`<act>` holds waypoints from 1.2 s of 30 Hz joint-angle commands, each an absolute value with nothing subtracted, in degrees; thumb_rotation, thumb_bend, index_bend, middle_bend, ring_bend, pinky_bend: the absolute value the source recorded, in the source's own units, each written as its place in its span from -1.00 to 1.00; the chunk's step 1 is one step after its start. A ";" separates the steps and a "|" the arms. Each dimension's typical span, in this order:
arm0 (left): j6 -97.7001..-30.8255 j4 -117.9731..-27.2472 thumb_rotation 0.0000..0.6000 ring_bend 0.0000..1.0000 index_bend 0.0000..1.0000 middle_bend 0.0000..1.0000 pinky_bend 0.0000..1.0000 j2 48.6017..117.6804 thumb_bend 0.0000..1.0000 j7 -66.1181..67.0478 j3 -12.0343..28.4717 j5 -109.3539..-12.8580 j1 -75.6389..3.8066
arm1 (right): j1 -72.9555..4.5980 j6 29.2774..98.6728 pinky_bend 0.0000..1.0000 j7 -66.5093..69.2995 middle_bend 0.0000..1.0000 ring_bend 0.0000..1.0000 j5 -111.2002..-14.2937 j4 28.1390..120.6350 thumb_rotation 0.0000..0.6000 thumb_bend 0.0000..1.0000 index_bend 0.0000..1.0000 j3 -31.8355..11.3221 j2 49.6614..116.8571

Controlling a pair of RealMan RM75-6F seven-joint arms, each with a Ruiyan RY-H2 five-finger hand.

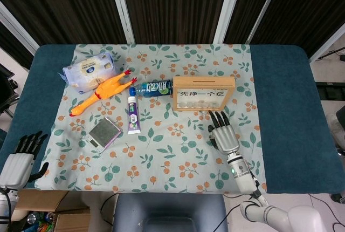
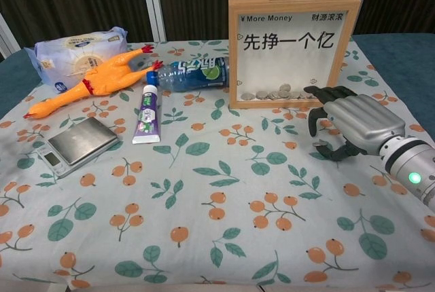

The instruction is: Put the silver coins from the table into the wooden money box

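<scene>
Money box: I see the wooden money box (image 2: 293,51) standing upright behind my right hand (image 2: 353,128), clear front facing me, long side left to right, silver coins (image 2: 275,93) piled inside.
Fingers: right curled, holding nothing; left hand (image 1: 19,159) spread, off the tabletop (image 1: 283,108).

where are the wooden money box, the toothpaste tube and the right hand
wooden money box (image 2: 293,51), chest view, on the white front panel below the printed characters.
toothpaste tube (image 2: 149,113), chest view, on the middle of the purple tube body.
right hand (image 2: 353,123), chest view, on the grey back of the hand.
</scene>
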State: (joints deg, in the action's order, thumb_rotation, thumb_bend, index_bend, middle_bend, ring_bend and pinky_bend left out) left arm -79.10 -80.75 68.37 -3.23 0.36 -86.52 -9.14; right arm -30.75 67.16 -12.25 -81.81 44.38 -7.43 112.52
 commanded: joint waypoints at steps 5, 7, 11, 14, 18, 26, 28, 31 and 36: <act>-79.24 -80.64 1.00 -1.00 -1.00 -1.00 -1.00 68.40 -0.25 -3.62 0.26 -86.74 -9.11 | -30.70 67.86 -1.00 -11.49 -0.74 -1.00 -82.31 43.85 1.00 -0.12 0.29 -7.28 112.65; -79.23 -80.67 1.00 -1.00 -1.00 -1.00 -1.00 68.36 -0.25 -3.65 0.24 -86.73 -9.11 | -30.69 67.88 -1.00 -11.40 -0.74 -1.00 -82.32 43.80 1.00 -0.11 0.30 -7.29 112.67; -79.21 -80.82 1.00 -1.00 -1.00 -1.00 -1.00 68.25 -0.25 -3.79 0.16 -86.69 -9.03 | -30.69 67.85 -1.00 -11.11 -0.73 -1.00 -82.39 43.69 1.00 -0.05 0.30 -7.23 112.67; -79.09 -80.89 1.00 -1.00 -1.00 -1.00 -1.00 68.18 -0.25 -3.99 0.08 -86.61 -8.99 | -30.66 67.72 -1.00 -10.81 -0.73 -1.00 -82.41 43.69 1.00 0.04 0.31 -7.17 112.56; -78.85 -80.82 1.00 -1.00 -1.00 -1.00 -1.00 68.19 -0.25 -4.07 0.03 -86.50 -9.01 | -30.62 67.55 -1.00 -10.64 -0.73 -1.00 -82.35 43.64 1.00 0.10 0.31 -7.16 112.47; -78.78 -80.73 1.00 -1.00 -1.00 -1.00 -1.00 68.30 -0.25 -4.07 -0.02 -86.56 -9.05 | -30.66 67.89 -1.00 -10.44 -0.71 -1.00 -82.39 43.57 1.00 0.10 0.36 -7.34 112.59; -78.77 -80.71 1.00 -1.00 -1.00 -1.00 -1.00 68.29 -0.25 -4.07 -0.04 -86.55 -9.04 | -30.70 67.96 -1.00 -10.40 -0.71 -1.00 -82.37 43.50 1.00 0.10 0.38 -7.42 112.63; -78.79 -80.69 1.00 -1.00 -1.00 -1.00 -1.00 68.29 -0.25 -4.11 -0.04 -86.52 -9.00 | -30.78 67.84 -1.00 -10.40 -0.71 -1.00 -82.27 43.45 1.00 0.11 0.38 -7.54 112.65; -78.77 -80.73 1.00 -1.00 -1.00 -1.00 -1.00 68.26 -0.25 -4.05 -0.03 -86.54 -9.04 | -30.79 67.70 -1.00 -10.52 -0.71 -1.00 -82.12 43.55 1.00 0.14 0.38 -7.63 112.61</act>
